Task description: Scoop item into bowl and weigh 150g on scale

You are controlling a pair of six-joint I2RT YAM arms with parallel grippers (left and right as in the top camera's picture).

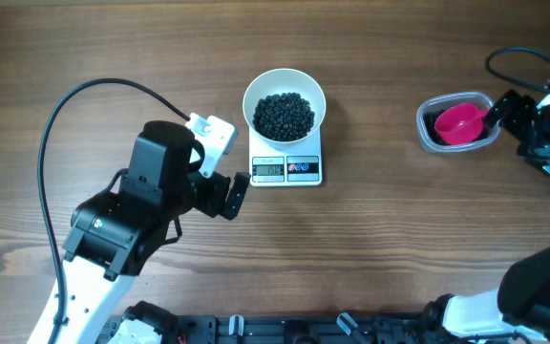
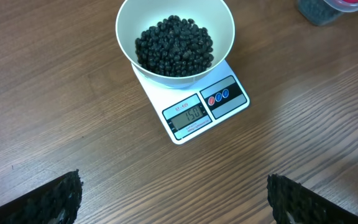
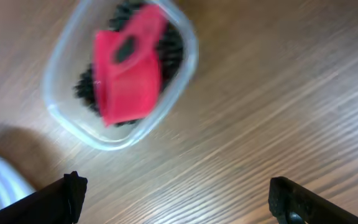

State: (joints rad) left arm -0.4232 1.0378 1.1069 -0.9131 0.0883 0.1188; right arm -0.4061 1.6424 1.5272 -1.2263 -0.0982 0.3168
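Observation:
The white bowl (image 1: 285,76) stands on the small white scale (image 1: 285,170) at table centre, holding a heap of black beans (image 1: 285,115). In the left wrist view the bowl (image 2: 129,31) with its beans (image 2: 174,46) sits on the scale (image 2: 229,106), whose display looks like 150. My left gripper (image 1: 240,196) (image 2: 174,186) is open just left of and in front of the scale, nothing between its fingers. At the far right my right gripper (image 1: 514,132) (image 3: 178,183) is open beside the tub, holding nothing.
A clear plastic tub (image 1: 426,129) (image 3: 61,106) at the right holds a pink scoop (image 1: 459,122) (image 3: 129,68) lying on more black beans (image 3: 173,50). A black cable (image 1: 65,105) loops over the table's left side. A black rail (image 1: 275,330) runs along the front edge.

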